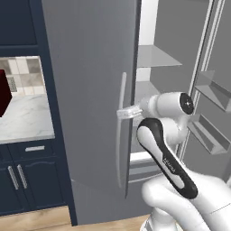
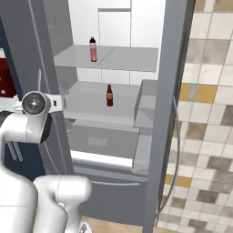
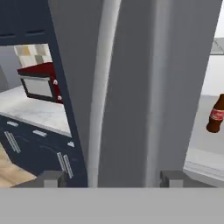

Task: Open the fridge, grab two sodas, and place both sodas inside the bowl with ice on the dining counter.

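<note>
The grey fridge (image 1: 90,90) stands with both doors swung open, showing a white interior and grey shelves (image 2: 123,59). A pink soda (image 2: 93,49) stands on the upper shelf. The shorter brown soda (image 2: 109,95) (image 3: 215,114) stands on the shelf below. My gripper (image 1: 125,112) (image 3: 113,178) is open at the left door's free edge. Its fingertips (image 3: 52,177) sit wide apart on either side of the long silver handle (image 1: 121,135) (image 3: 103,87), not closed on it. The bowl with ice and the dining counter are out of view.
Navy cabinets (image 1: 22,176) and a marble counter (image 1: 25,119) with a dark red appliance (image 3: 41,81) lie left of the fridge. The open right door (image 2: 175,91) stands against a tiled wall (image 2: 207,118). Door shelves (image 1: 210,131) jut out on the right.
</note>
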